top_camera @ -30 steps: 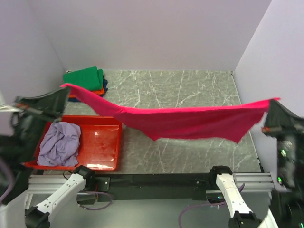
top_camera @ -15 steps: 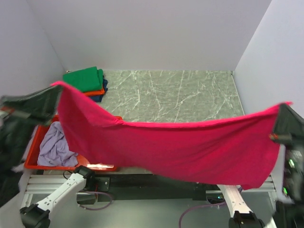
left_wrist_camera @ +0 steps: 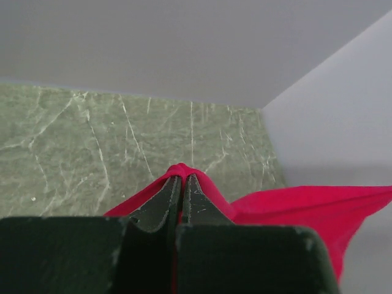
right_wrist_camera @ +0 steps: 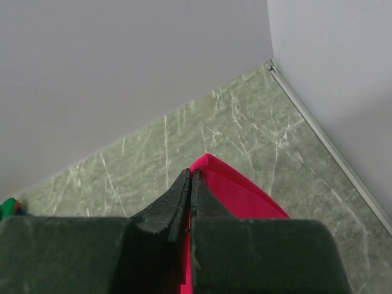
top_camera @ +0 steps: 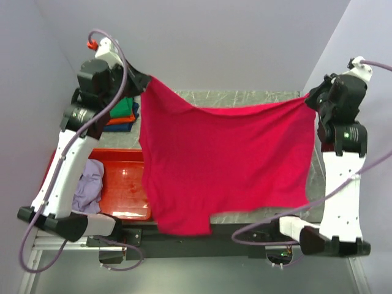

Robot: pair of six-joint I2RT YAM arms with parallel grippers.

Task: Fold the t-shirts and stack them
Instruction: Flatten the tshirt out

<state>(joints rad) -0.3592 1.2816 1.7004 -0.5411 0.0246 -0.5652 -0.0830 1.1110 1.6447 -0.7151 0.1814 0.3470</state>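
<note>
With left gripper [top_camera: 146, 81] and right gripper [top_camera: 308, 98] each pinched on a top corner of the crimson-pink t-shirt [top_camera: 226, 159] hanging spread above the table [top_camera: 233, 97], lower evenly to land it flat.

Both arms stand tall from their bases. Left arm [top_camera: 64, 162]: long links near vertical, wrist bent inward toward centre. Left gripper [top_camera: 146, 81]: fingers [left_wrist_camera: 160, 205] pressed together, pinching one corner of the crimson-pink t-shirt [top_camera: 226, 159]. Right arm [top_camera: 343, 184]: same upright stance, wrist turned inward. Right gripper [top_camera: 308, 98]: fingers [right_wrist_camera: 171, 205] clamped tight on the opposite corner. Grippers well apart, at similar height.
</note>
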